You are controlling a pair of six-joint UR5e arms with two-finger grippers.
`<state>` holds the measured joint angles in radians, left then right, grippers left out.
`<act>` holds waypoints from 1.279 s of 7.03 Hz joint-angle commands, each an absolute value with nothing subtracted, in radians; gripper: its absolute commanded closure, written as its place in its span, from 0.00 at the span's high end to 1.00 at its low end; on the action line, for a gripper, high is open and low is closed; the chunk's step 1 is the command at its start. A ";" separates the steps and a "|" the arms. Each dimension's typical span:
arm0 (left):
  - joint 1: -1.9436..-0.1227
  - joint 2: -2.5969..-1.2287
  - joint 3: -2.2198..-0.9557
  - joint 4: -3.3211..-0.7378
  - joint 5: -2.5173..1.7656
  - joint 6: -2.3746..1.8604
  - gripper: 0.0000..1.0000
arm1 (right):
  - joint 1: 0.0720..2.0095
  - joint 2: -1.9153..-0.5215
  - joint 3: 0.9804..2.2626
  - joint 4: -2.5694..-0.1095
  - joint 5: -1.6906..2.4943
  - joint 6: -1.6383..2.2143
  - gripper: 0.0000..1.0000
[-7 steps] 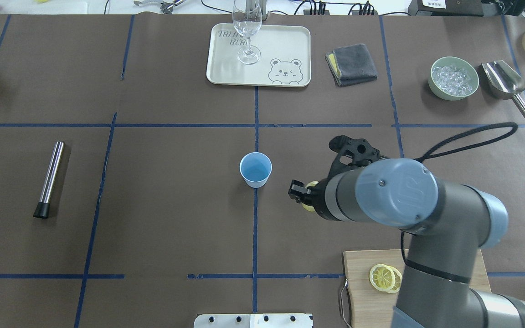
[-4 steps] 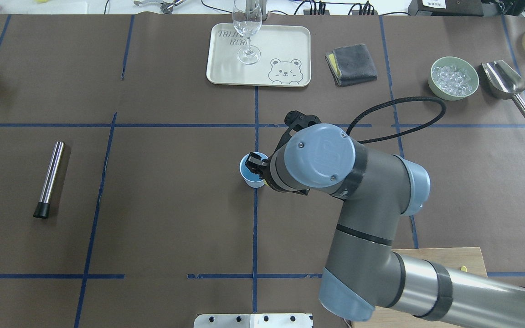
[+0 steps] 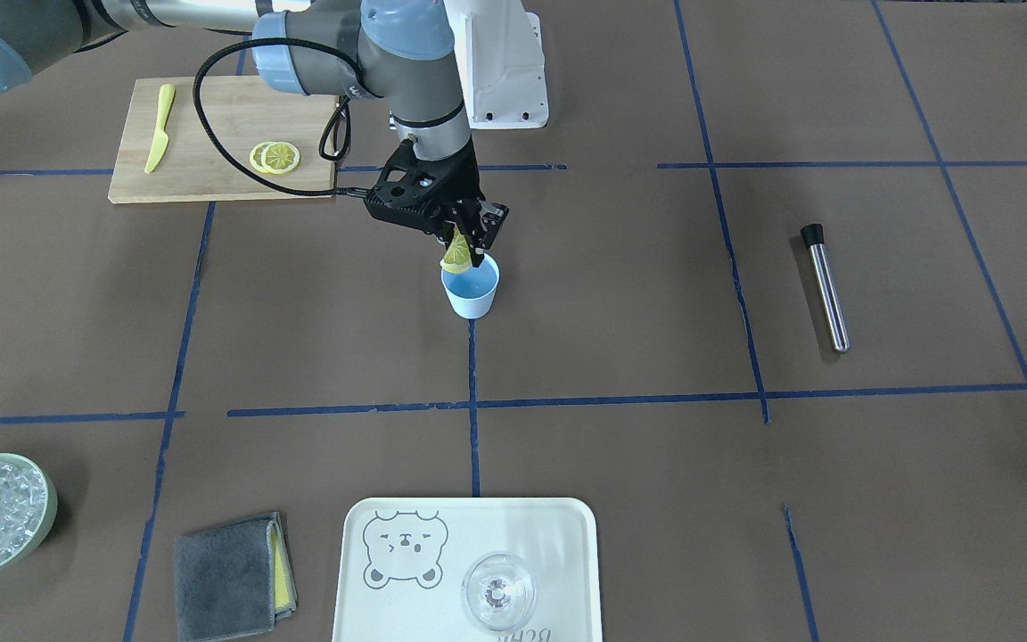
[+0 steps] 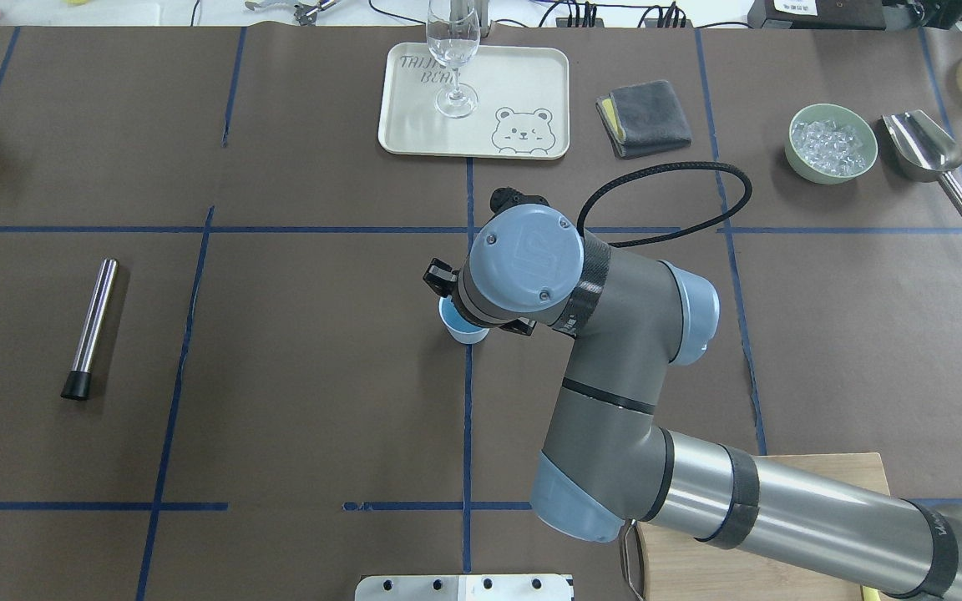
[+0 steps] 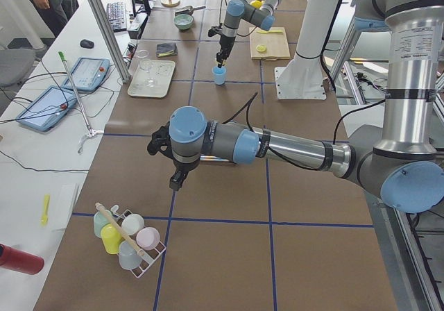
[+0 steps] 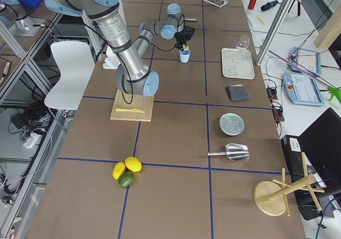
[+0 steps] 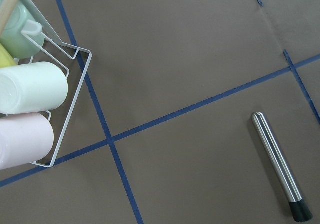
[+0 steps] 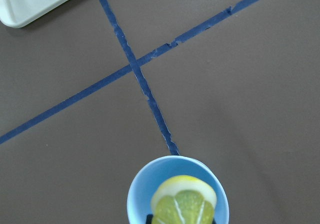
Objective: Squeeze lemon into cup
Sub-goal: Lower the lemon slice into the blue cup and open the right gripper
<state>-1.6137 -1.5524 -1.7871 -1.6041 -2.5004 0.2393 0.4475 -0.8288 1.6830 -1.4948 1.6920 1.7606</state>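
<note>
1. My right gripper [image 3: 466, 242] hangs directly over the cup [image 3: 471, 299]. Its fingers are closed on the lemon [image 3: 455, 257], and the slice sticks out below the fingertips, on edge, just above the cup's rim.
2. From the right wrist camera, the lemon [image 8: 184, 201] lies inside the outline of the cup [image 8: 137, 189], toward the robot's side of the mouth rather than dead centre. I cannot tell whether its lower edge dips below the rim.
3. I judge the carry finished and the release into the cup to be the step in hand. The slice is pinched, but I cannot tell how hard, and I see no juice in the cup.
4. The next move, as I read it, is to open the fingers while holding position over the cup. The cup looks light and stands free, so a nudge to the rim could tip it. I would avoid drifting sideways or dropping lower.
5. The left gripper [image 5: 177, 180] is well apart from the cup, out on the robot's left. Only the side camera shows it, so I cannot tell whether its fingers are spread or closed. Its wrist camera shows the steel tube [image 7: 277, 164] and a rack of mugs [image 7: 30, 99], not the cup.
6. Two spare slices [image 3: 275, 157] lie on the cutting board [image 3: 210, 134], well apart from the cup on the robot's right.
</note>
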 commanded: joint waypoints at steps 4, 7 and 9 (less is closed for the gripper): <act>-1.614 -1.552 -1.787 -1.605 -2.500 0.241 1.00 | 0.457 -0.795 1.629 -1.494 1.692 1.758 0.67; -1.606 -1.554 -1.793 -1.605 -2.502 0.236 1.00 | 0.457 -0.795 1.631 -1.493 1.697 1.752 1.00; -1.519 -1.558 -1.793 -1.668 -2.558 0.183 1.00 | 0.483 -0.816 1.675 -1.499 1.771 1.750 1.00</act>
